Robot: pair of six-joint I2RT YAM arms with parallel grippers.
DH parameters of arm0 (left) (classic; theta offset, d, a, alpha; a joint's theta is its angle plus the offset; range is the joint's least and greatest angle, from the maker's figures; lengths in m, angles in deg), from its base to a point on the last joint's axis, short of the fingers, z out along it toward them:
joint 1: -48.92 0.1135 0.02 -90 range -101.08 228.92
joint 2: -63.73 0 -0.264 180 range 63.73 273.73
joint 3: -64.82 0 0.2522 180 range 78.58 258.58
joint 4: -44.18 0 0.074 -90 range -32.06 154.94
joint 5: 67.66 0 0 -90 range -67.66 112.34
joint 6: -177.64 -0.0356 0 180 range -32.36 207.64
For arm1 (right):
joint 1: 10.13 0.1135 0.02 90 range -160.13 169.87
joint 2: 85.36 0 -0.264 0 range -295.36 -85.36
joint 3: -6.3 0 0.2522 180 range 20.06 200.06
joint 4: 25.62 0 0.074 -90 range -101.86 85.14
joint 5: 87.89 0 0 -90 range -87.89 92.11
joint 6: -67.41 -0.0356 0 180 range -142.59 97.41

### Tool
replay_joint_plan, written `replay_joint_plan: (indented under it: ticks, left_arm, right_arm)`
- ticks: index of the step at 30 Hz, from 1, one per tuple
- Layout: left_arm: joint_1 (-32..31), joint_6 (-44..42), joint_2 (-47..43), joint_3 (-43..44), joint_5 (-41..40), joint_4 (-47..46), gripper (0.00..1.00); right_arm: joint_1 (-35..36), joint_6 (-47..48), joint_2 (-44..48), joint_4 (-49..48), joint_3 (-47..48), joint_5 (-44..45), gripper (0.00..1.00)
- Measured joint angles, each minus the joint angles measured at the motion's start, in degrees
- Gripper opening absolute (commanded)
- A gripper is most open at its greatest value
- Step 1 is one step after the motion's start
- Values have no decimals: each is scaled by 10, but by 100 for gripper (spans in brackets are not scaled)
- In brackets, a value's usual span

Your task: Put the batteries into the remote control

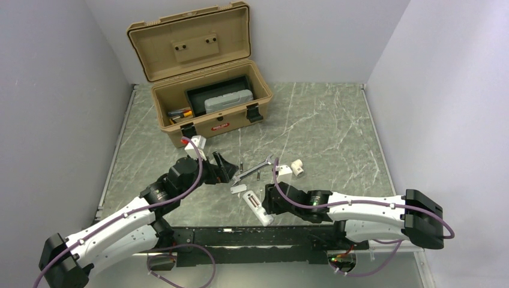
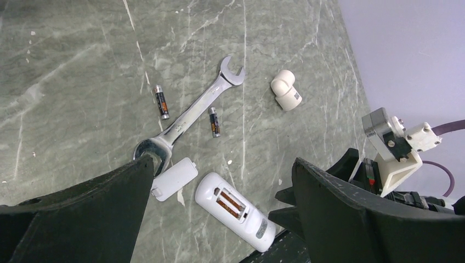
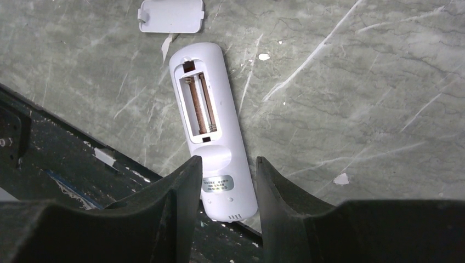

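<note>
While left arm (image 1: pixel 120 222) hovers open-jawed, right jaws open over remote control (image 3: pixel 220 150).

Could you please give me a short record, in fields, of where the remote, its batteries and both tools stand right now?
remote control: flat on the table, battery bay facing up, open and empty
cover: off, lying on the table by the remote's top end
batteries: two, loose, one on each side of the wrench
left tool: open, holding nothing
right tool: opening above the remote's label end, holding nothing
loaded: none yet
</note>
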State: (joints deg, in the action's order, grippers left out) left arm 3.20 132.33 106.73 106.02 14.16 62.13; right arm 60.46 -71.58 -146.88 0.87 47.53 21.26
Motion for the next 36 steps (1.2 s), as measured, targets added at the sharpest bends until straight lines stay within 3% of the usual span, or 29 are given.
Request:
replay_joint_plan:
  ticks: [3,6,9,13,21,30,36]
  left_arm:
    - [1,0,0,0,0,0,99]
    - [2,0,0,0,0,0,99]
    - [2,0,0,0,3,0,99]
    - [2,0,0,0,6,0,99]
    - [7,0,4,0,9,0,99]
    - [11,0,15,0,12,-1,99]
    - [12,2,19,0,16,-1,99]
  right_arm:
    - [0,7,-2,-4,0,-3,52]
    - [3,22,-14,-14,0,-13,65]
    - [17,40,-41,-18,3,-13,69]
    - [44,53,-92,-7,26,-10,69]
    - [105,57,-174,14,78,16,59]
    - [136,24,-226,68,127,61,58]
    - [154,-7,-244,90,141,78,64]
